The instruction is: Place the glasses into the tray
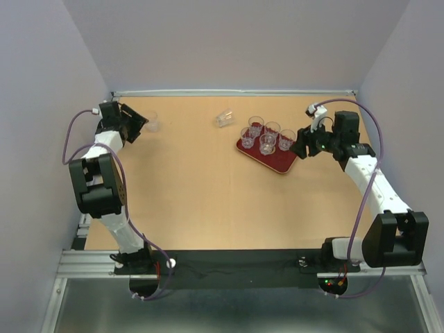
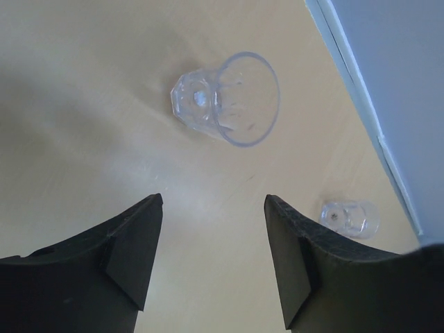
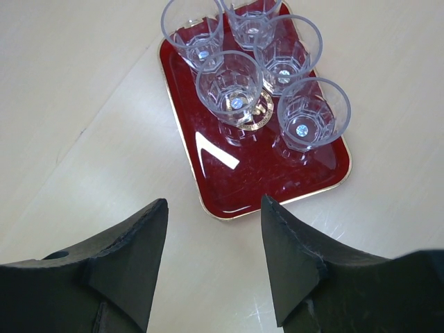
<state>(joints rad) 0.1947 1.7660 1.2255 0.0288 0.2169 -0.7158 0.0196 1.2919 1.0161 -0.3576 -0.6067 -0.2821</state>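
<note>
Left claw [image 2: 213, 205]: fingers apart, gripping nothing; hangs over bare table [image 1: 194, 201] near the far left corner.
Nearest glass [image 2: 229, 97]: clear tumbler just ahead of the open fingers, untouched, on the wood.
Second loose glass [image 2: 350, 218]: further off, close to the back wall [image 2: 402, 69]; looks tipped on its side in the top view.
Right claw [image 3: 215, 205]: fingers apart, empty; just short of the tray's near end.
Tray [image 3: 236, 180]: dark red, gold-edged, on the table's right half.
Glasses on tray [image 3: 232, 87]: five, upright, bunched at the far end around the gold emblem [image 3: 260, 116].
</note>
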